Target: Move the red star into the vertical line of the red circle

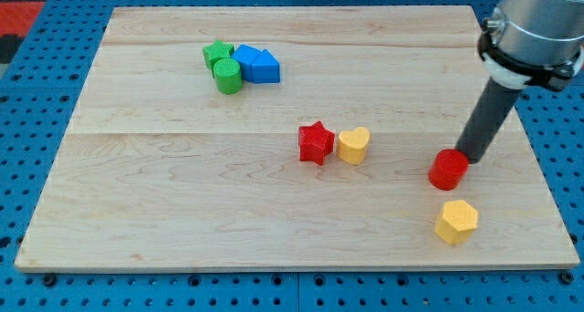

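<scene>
My tip point(464, 154) (bare rod, no jaws) touches the red circle block point(448, 170) near the board's right edge; the red star block point(316, 142) lies well leftward, mid-board.

a grey metal arm housing point(532, 25) with a black collar ring, ending in a straight dark rod point(486, 120).

The red star point(316, 142) lies flat near the middle of the surface point(182, 212), a chunky five-pointed block whose 3 o'clock side sits just beside, perhaps touching, a yellow block. The red circle point(448, 170) is a short upright cylinder with its round face up, well apart from the star at about its 4 o'clock, toward the view's right. My tip point(471, 155) stands at the circle's 1 o'clock edge, seemingly in contact with it.
</scene>
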You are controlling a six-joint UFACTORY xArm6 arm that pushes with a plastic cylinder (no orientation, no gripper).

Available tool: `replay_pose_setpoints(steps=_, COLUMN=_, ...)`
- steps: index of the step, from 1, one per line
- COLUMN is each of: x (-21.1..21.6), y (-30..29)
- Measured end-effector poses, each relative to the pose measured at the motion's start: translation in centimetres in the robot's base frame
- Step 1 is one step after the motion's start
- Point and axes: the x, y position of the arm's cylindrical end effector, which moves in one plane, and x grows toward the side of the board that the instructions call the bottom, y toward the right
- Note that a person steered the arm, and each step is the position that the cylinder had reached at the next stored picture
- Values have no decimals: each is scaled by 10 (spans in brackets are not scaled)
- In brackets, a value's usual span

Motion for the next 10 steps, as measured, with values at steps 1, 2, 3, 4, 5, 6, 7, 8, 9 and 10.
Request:
replay_pose_setpoints(steps=1, x=0, y=4)
replay_pose_setpoints(steps=2, x=-20, y=-12)
replay_pose_setpoints(steps=3, x=-34, y=-27)
replay_pose_setpoints(steps=4, x=-27, y=-75)
replay_pose_setpoints(steps=5, x=-9, y=-118)
replay_pose_setpoints(steps=6, x=12, y=-119)
replay_pose_setpoints(steps=7, x=20, y=-135)
replay_pose_setpoints(steps=8, x=21, y=-167)
replay_pose_setpoints(steps=9, x=9, y=-206)
replay_pose_setpoints(steps=10, x=-9, y=-262)
